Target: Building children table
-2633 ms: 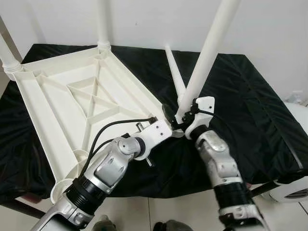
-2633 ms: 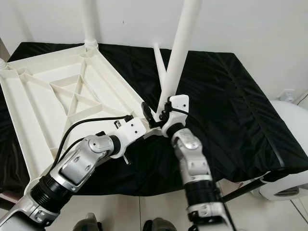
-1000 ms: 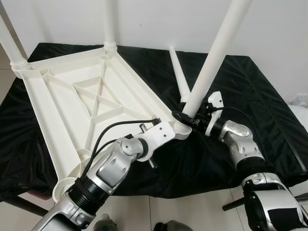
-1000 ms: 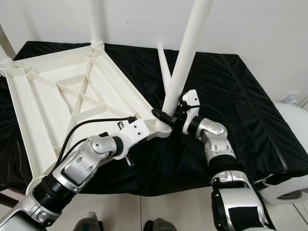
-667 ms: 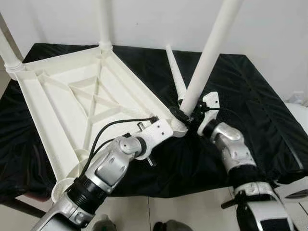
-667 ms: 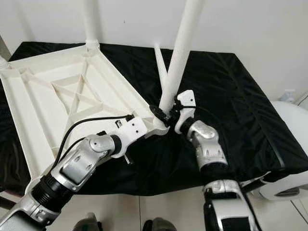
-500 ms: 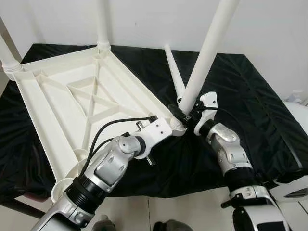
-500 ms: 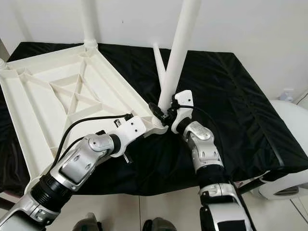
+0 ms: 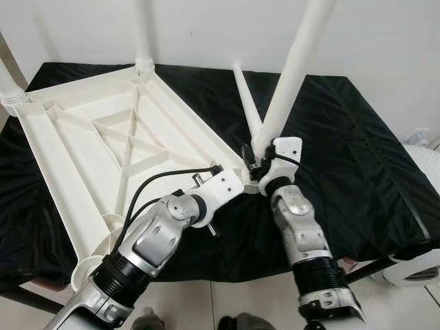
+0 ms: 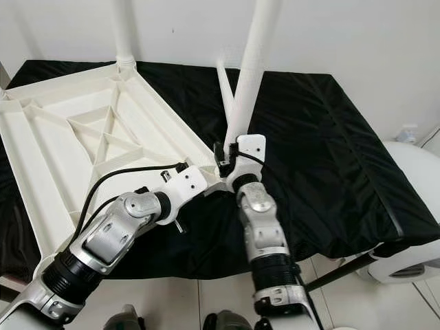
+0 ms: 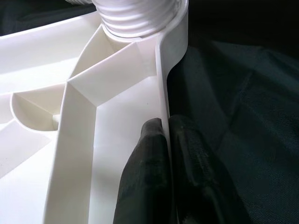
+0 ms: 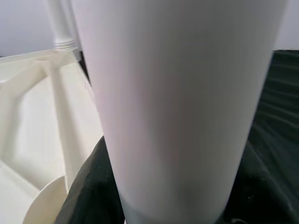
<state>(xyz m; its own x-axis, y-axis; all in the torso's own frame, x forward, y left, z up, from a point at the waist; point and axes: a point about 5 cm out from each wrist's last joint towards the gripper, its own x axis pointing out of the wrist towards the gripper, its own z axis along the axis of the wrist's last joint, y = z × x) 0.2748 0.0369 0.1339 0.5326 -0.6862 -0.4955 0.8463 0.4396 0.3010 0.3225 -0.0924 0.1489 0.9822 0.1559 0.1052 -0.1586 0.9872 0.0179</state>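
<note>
The white plastic tabletop [image 9: 89, 137] lies upside down on a black cloth. Two white legs [image 9: 143, 34] stand in its far corners. A third leg [image 9: 292, 65] rises tilted from the near right corner socket [image 11: 135, 18]. My right gripper [image 9: 256, 161] is shut on the base of this leg [image 12: 177, 93], with black fingers [image 12: 91, 182] on either side of it. Close beside that corner, my left gripper [image 9: 239, 181] is shut on the tabletop's rim [image 11: 163, 88], its fingers [image 11: 145, 158] pinching the thin wall. A loose fourth leg [image 9: 246, 103] lies on the cloth behind.
The black cloth [image 9: 357, 151] covers the work surface, whose front edge runs just under my arms. A white rounded appliance [image 9: 419, 268] stands on the floor at the right. A white wall [image 9: 220, 27] closes off the back.
My right forearm has swung in from the right to straight below the leg, still clamped on its base. The left gripper keeps its hold on the rim.
</note>
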